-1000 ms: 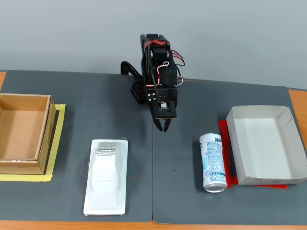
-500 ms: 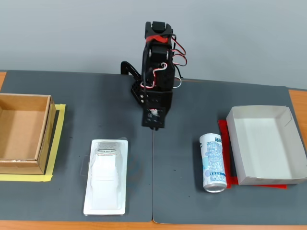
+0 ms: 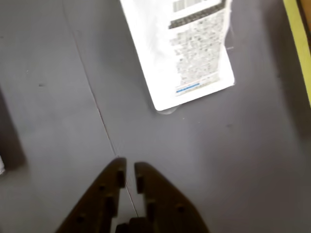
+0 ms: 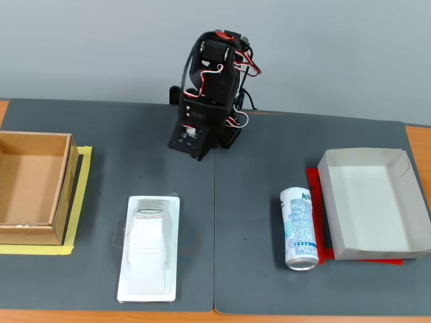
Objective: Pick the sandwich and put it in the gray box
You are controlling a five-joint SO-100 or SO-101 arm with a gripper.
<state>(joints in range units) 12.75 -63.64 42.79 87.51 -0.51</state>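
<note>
The sandwich (image 4: 149, 249) is a flat white plastic-wrapped packet lying on the dark mat at the front left of the fixed view. In the wrist view its end with a printed black-and-white label (image 3: 187, 48) shows at the top. My gripper (image 3: 129, 167) enters from the bottom of the wrist view, its dark jaws nearly together and empty, well short of the packet. In the fixed view the arm is folded at the back centre with the gripper (image 4: 193, 142) pointing down at the mat. The gray box (image 4: 399, 250) is a shallow light tray at the right, empty.
A white-blue drink can (image 4: 300, 229) lies just left of the gray box on a red patch. A deeper brown cardboard box (image 4: 62, 195) stands at the left on yellow tape (image 4: 83, 195), which also shows in the wrist view (image 3: 299, 43). A mat seam (image 4: 214, 235) runs down the middle.
</note>
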